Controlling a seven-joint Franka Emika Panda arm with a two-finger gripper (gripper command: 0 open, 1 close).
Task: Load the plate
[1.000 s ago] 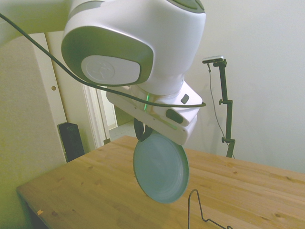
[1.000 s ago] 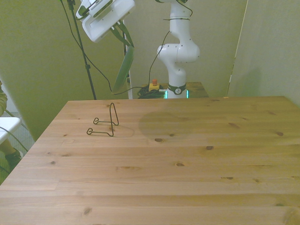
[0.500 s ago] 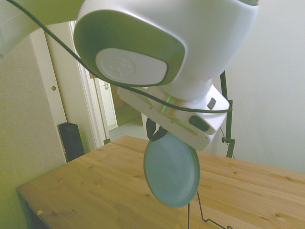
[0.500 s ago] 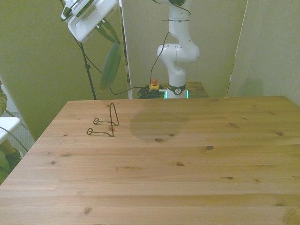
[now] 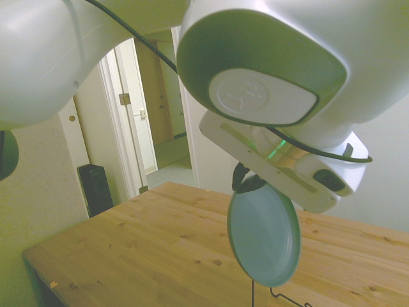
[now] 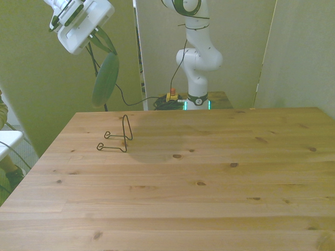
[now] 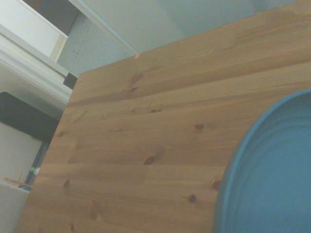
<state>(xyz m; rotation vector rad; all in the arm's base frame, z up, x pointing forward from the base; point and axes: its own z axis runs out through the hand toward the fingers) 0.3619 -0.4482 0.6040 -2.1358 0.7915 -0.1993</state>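
Side view: the pincer (image 5: 246, 184) clamps the top rim of the plate (image 5: 264, 236), which hangs on edge in the air above the table (image 5: 147, 249); only a bit of the wire stand (image 5: 281, 298) shows below it.
Front view: plate (image 6: 105, 80) held high above the table, toward the front view's left; the wire stand (image 6: 117, 137) sits on the table (image 6: 199, 178), well apart below.
Wrist view: plate's face (image 7: 272, 179) fills one corner, bare table boards (image 7: 146, 141) beyond.
Step in hand: carrying the plate toward the stand, by my reading.
Next move: lower it on edge, lining the rim up with the stand's upright loop.
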